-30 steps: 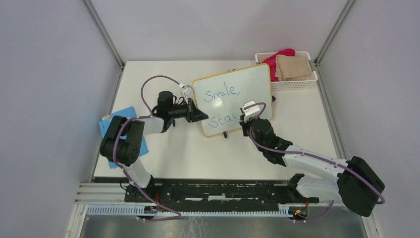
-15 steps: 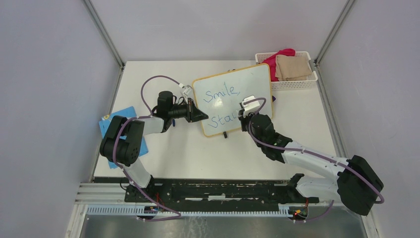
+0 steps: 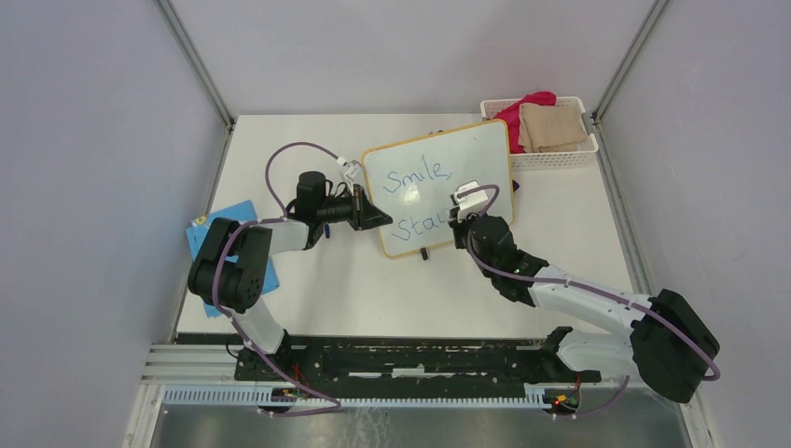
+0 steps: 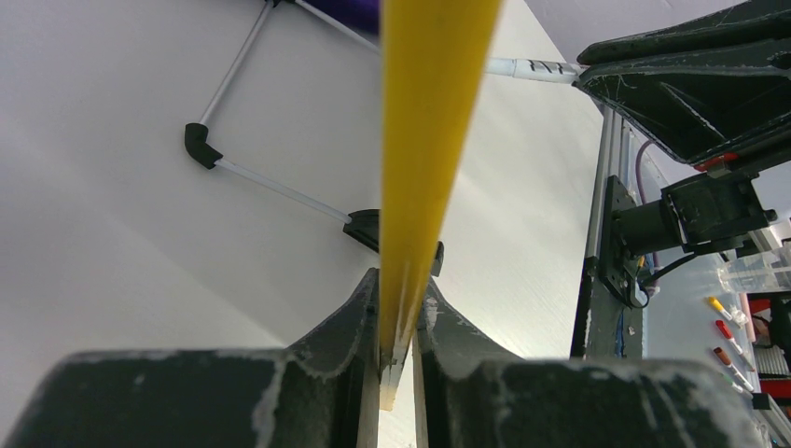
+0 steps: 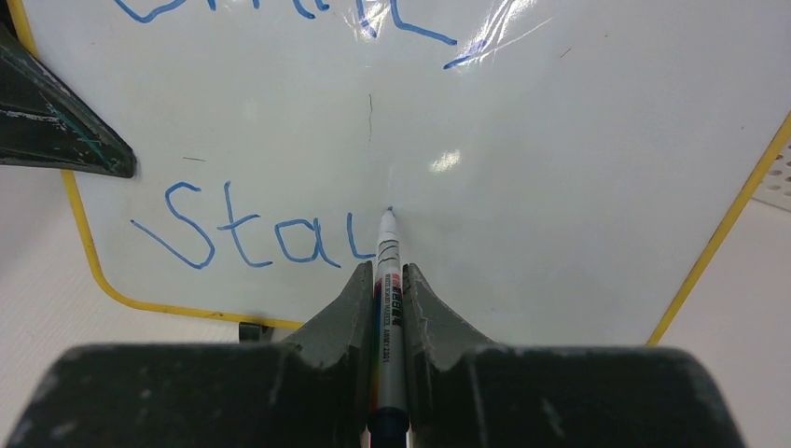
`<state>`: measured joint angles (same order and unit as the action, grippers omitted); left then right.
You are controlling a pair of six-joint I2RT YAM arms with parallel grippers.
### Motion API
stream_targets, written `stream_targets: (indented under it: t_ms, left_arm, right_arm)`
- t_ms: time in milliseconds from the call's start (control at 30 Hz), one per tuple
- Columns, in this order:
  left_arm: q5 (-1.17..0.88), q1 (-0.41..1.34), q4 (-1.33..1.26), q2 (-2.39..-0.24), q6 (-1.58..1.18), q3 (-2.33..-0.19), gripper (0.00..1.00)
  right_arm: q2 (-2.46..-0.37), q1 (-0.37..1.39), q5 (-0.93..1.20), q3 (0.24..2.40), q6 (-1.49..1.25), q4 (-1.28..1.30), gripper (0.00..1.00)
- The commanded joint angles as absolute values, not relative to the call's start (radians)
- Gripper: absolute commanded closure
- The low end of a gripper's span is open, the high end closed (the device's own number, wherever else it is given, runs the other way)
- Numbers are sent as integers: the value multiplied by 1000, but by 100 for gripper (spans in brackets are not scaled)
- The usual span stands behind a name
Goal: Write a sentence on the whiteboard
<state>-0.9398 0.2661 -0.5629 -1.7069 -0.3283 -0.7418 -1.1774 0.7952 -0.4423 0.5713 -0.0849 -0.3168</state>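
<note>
Top external showed the whiteboard (image 3: 476, 154) tilted up on the table (image 3: 326, 289), the left arm (image 3: 280, 233) bent rightward to its left edge and the right arm (image 3: 578, 299) stretched forward to its lower face. Left wrist showed the left gripper (image 4: 396, 294) clamped on the yellow frame (image 4: 424, 140). Right wrist showed the right gripper (image 5: 389, 280) pinching a marker (image 5: 388, 245), its tip at the board just right of "Sta" in the sentence (image 5: 242, 238).

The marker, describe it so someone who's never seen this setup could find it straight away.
Find the yellow-framed whiteboard mid-table. At its lower line of blue writing, the right gripper pinches a slim white marker, tip at the board. The left gripper holds only the board's edge.
</note>
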Motion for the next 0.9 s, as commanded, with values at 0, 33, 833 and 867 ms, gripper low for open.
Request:
stream_targets:
  t_ms: [0, 33, 833, 867]
  left_arm:
    - [-851, 272, -491, -1704, -266, -750, 98]
    - [-850, 272, -491, -1704, -266, -750, 98]
    - [-850, 278, -484, -1697, -263, -751, 98]
    - [-850, 278, -483, -1696, -262, -752, 98]
  right_arm:
    - [-1168, 789, -428, 544, -107, -341, 100]
    - [-1166, 790, -425, 535, -110, -340, 100]
    - [-1143, 810, -332, 450, -150, -339, 100]
    - [-1147, 817, -330, 452, -150, -343, 100]
